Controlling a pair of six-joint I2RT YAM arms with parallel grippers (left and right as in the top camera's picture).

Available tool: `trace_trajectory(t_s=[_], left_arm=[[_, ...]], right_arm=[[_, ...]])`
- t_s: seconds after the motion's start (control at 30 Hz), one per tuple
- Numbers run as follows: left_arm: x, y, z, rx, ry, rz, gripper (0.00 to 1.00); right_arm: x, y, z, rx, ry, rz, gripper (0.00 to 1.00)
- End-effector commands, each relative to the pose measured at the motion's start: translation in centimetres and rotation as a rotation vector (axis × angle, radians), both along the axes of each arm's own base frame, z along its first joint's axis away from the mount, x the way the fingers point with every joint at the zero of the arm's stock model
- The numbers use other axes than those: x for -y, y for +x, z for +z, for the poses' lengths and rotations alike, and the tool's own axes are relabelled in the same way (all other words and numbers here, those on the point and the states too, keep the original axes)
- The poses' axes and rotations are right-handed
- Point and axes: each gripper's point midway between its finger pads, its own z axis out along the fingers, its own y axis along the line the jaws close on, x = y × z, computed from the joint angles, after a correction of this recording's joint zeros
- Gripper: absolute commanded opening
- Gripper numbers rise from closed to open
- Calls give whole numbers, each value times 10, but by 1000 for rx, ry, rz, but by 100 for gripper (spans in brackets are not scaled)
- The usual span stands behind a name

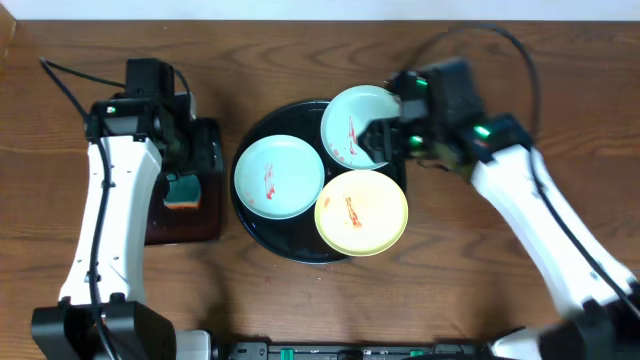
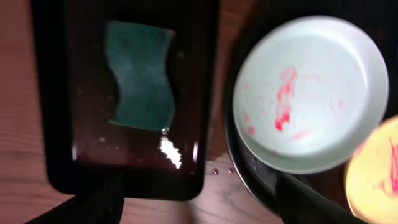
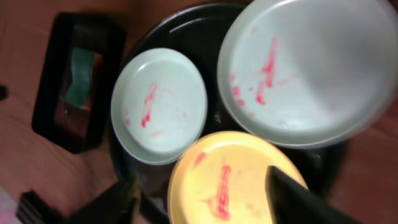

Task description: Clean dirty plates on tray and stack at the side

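Plates all sit on the round black tray point(image 1: 252, 228) in overhead: left mint plate point(image 1: 279, 176), rear mint plate point(image 1: 350, 120), yellow plate point(image 1: 362, 212), each smeared red. Right gripper point(image 1: 380, 140) covers the rear mint plate's right edge. Left gripper point(image 1: 185, 150) hangs over the rectangular tray point(image 1: 200, 225) holding a green sponge point(image 1: 183, 190).
Left wrist: fingers wide, nothing between them; yellow plate cropped.
Right wrist: fingers wide; rear mint plate blurred, cut off. I can't tell if it's touched.
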Motion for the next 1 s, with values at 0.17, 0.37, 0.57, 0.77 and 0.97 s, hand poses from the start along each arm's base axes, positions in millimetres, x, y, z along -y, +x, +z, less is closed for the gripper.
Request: trace_trajectory(t_s=[0.17,0.37,0.57,0.77,0.97], left_arm=[[-47,1,12,29,86,162,78],[-62,-1,12,33,87,209,79],[-67,-1,12,34,96,221,79],[-67,-1,7,16,94,220,78],[-67,-2,-6,-16,91,218,79]], right_arm=[[-50,27,-65,-154,-90,-86,43],[-76,23,-117,-200,-149,-57,41],[-88,20,-146,-217,-176,-37,40],[-97,21,-169,-219,-188,-24,34],[-105,23,-179,-201,-189,-16,26]])
